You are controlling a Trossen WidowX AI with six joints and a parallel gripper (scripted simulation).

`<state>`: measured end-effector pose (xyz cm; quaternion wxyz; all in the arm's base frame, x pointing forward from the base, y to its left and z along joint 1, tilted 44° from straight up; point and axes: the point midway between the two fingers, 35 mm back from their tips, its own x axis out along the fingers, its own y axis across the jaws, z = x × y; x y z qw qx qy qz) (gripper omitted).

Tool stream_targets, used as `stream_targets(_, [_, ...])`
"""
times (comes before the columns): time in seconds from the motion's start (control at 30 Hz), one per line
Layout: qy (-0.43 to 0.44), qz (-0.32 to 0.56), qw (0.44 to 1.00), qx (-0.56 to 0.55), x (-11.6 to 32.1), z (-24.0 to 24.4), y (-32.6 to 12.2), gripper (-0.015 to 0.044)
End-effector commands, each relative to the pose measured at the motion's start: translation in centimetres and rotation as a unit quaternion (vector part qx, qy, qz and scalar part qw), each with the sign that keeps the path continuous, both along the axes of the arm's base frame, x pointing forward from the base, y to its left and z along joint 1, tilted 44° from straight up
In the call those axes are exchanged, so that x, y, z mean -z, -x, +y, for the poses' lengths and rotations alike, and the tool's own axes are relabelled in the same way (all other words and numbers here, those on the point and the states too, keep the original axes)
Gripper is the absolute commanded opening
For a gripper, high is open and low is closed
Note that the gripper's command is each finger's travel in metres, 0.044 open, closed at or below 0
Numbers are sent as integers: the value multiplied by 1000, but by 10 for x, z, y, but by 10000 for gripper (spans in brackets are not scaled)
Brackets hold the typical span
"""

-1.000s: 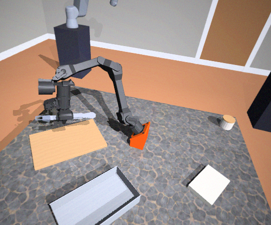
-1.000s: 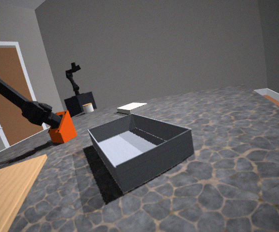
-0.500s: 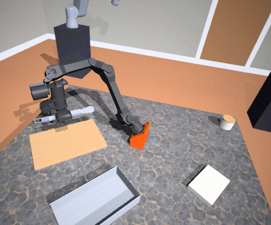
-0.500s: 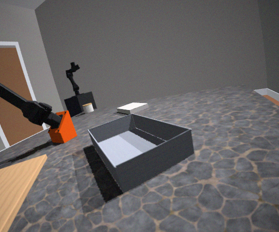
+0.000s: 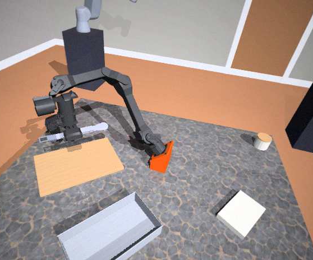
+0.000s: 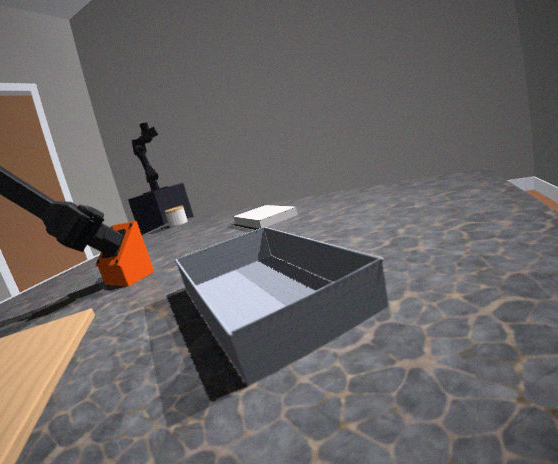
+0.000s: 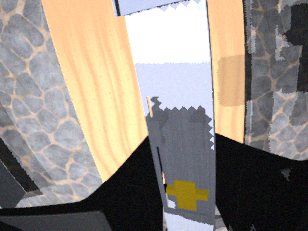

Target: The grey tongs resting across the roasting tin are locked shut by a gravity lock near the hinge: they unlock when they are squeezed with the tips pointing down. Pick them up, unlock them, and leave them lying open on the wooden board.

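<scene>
- Tongs (image 5: 93, 128) (image 7: 172, 84) hang near the tabletop's left edge, over the region by the wooden board (image 5: 78, 166) (image 6: 20, 365) (image 7: 85, 84); your pincer (image 5: 73, 134) (image 7: 173, 135) is closed on them, hiding their middle from above.
- You cannot tell from these views whether the lock is released.
- Your exterior view misses the pincer and crops the board, but shows the whole roasting tin (image 5: 109, 227) (image 6: 310, 325), which the top view cuts off.
- Only your wrist view shows the yellow cross (image 7: 186, 195).
</scene>
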<state>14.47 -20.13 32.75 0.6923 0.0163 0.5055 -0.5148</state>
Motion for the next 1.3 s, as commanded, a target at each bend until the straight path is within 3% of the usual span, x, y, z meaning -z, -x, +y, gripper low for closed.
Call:
stream_targets(0.0, [-1,2,1000,-2,5,-4,-1,-150])
stream_targets(1.27, [-2,1,1000,-1,48,-48,-3,-150])
